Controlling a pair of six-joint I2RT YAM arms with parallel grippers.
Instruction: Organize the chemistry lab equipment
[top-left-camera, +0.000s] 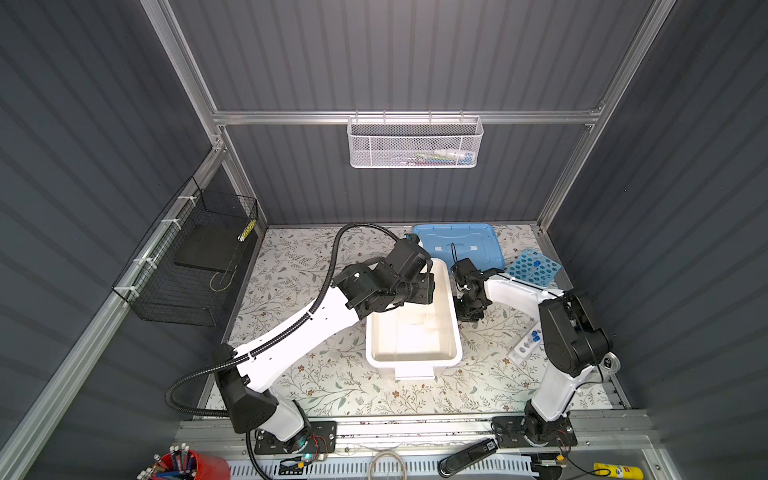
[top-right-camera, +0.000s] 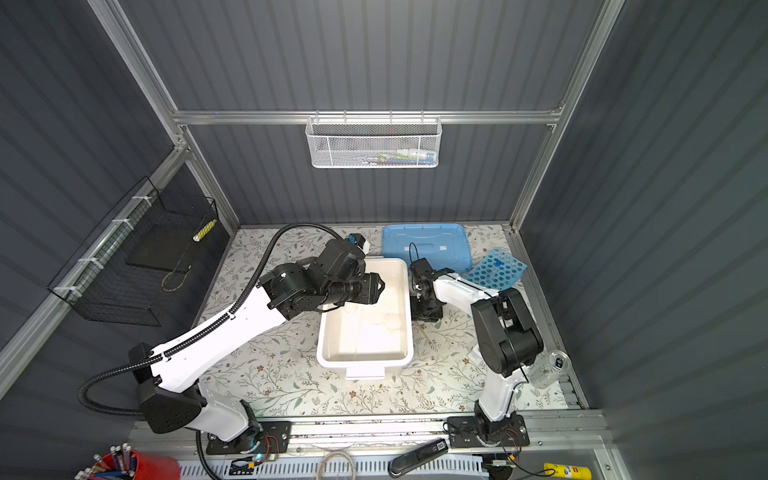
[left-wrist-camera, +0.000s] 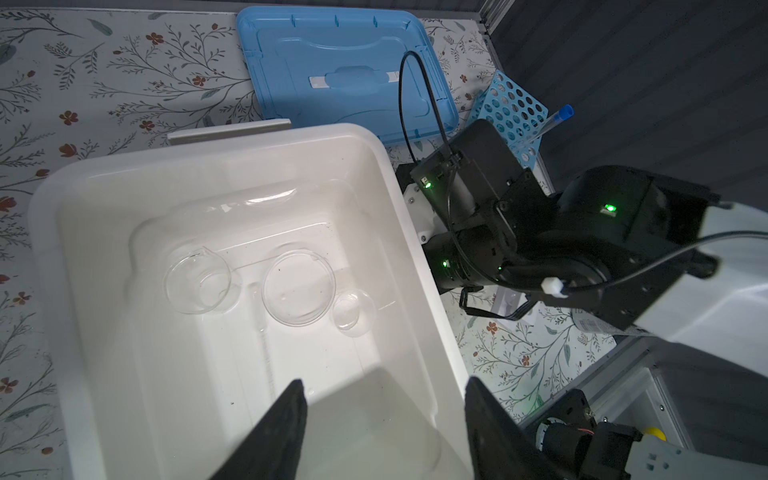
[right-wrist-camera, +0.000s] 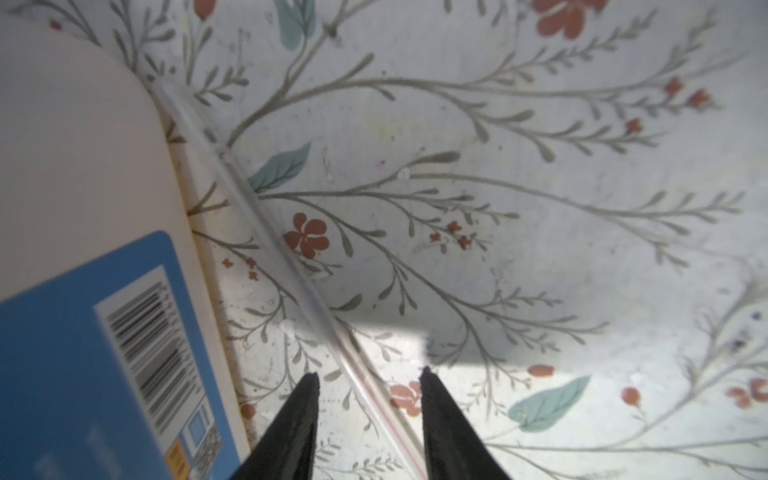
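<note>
Our left gripper (left-wrist-camera: 384, 382) hangs released over the tub (left-wrist-camera: 409, 232) — beakers (left-wrist-camera: 197, 278) stand inside. Our right gripper (right-wrist-camera: 369, 374), unclenched, straddles the rod (right-wrist-camera: 266, 224) — it lies on the mat (right-wrist-camera: 540, 257), just right of the tub.

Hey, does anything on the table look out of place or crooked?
A thin glass rod lies loose on the mat beside the white tub, between the open fingers of the right gripper. The sky-blue rack looks tilted, its blue-capped test tube leaning out at a slant.

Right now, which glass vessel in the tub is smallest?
The end one nearest the tub wall by the right arm; the wide middle vessel and spouted beaker are larger.
</note>
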